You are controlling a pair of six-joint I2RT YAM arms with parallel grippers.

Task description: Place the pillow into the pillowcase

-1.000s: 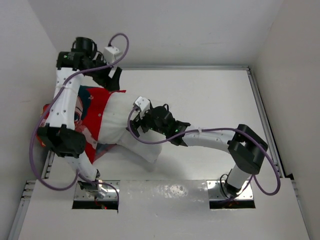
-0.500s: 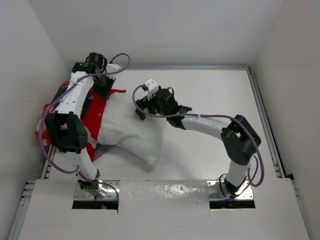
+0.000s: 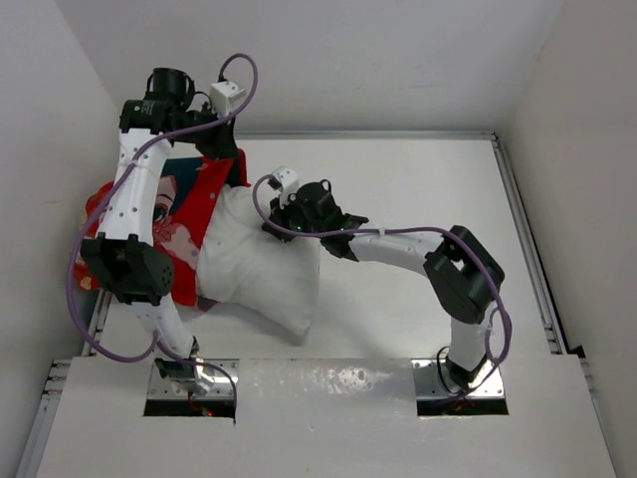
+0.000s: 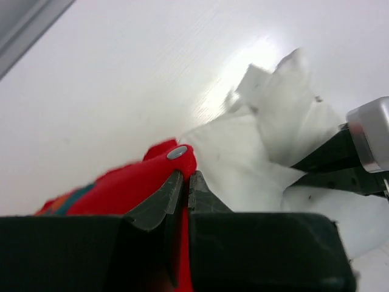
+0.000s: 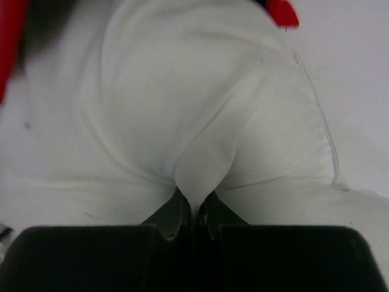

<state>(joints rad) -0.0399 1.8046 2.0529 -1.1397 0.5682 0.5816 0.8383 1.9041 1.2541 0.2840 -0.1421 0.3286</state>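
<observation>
Bright even light, glare on the table (image 4: pixel 152 79), blurry wrist foregrounds.

The top camera hangs above and behind the arm bases (image 3: pixel 194 376) and looks steeply down from far enough to take in the whole counter (image 3: pixel 418 189). The left wrist camera sits just behind the left pincer (image 4: pixel 186 178), high over the counter, facing roughly rightward. The right wrist camera looks leftward past the right pincer (image 5: pixel 193 205), so near the pillow (image 5: pixel 182 103) that white cloth fills its view. All three share the pillow's far end beside the pillowcase (image 4: pixel 115 191). The left wrist view also catches the right pincer.
</observation>
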